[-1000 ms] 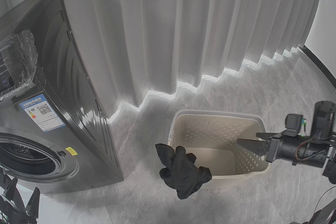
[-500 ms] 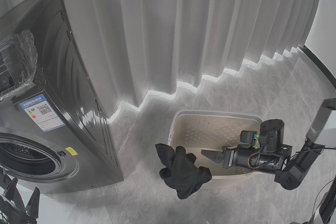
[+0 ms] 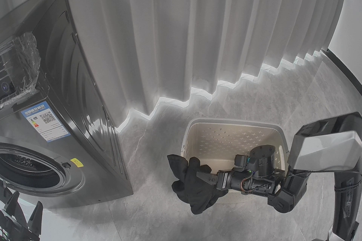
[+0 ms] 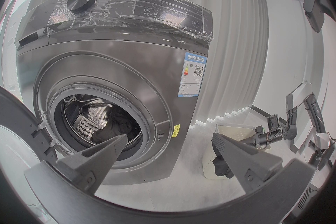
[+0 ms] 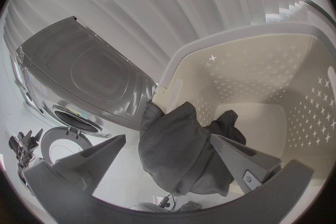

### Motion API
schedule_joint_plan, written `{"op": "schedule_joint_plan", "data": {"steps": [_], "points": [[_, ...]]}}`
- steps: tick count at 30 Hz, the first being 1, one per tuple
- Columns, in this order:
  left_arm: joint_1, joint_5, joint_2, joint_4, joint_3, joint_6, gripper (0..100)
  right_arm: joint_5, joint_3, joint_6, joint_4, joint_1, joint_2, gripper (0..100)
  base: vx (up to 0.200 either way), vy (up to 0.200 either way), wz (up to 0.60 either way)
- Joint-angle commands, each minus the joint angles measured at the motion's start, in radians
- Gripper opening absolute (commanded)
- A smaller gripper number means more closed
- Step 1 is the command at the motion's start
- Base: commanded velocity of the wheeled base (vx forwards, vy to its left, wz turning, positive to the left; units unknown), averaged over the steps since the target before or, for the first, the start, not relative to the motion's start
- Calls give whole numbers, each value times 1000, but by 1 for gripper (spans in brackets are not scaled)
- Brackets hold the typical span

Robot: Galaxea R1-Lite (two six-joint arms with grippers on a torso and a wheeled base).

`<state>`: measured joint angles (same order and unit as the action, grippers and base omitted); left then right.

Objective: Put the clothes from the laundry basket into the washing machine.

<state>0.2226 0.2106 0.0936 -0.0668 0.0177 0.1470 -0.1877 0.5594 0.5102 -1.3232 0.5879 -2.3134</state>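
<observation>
A dark garment [image 3: 196, 187] hangs over the near left corner of the cream laundry basket [image 3: 233, 128]. My right gripper [image 3: 201, 177] lies low across the basket and is open. In the right wrist view the garment [image 5: 175, 151] bulges between the spread fingers [image 5: 105, 151] of my right gripper [image 5: 167, 139]. The grey washing machine [image 3: 75, 95] stands at the left with its door open, and dark cloth [image 4: 117, 126] lies in the drum. My left gripper [image 4: 168, 136] is open and empty in front of the drum opening [image 4: 99, 121], low at the left in the head view [image 3: 24, 209].
White curtains [image 3: 211, 27] hang behind the basket and machine. The open round door [image 5: 61, 142] lies to the side of the machine's front. Grey tiled floor [image 3: 151, 215] stretches between machine and basket.
My right arm has swung from the right of the basket leftward and down across it, bringing the open gripper up to the dark garment. The left gripper has stayed put.
</observation>
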Motion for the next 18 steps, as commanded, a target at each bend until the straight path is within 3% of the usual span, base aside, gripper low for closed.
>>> {"op": "schedule_joint_plan", "data": {"steps": [1,15,16,18], "points": [[0,0,1,-1,-18,2,100,1,17,4,-11,12,-69,100,0,0,0],[0,0,1,-1,-18,0,100,-1,37,5,-33,23,-109,100,0,0,0],[0,0,1,-1,-18,0,100,-1,37,5,-33,23,-109,0,0,0,0],[0,0,1,-1,-18,-1,100,-1,39,5,-33,29,-112,0,0,0,0]]}}
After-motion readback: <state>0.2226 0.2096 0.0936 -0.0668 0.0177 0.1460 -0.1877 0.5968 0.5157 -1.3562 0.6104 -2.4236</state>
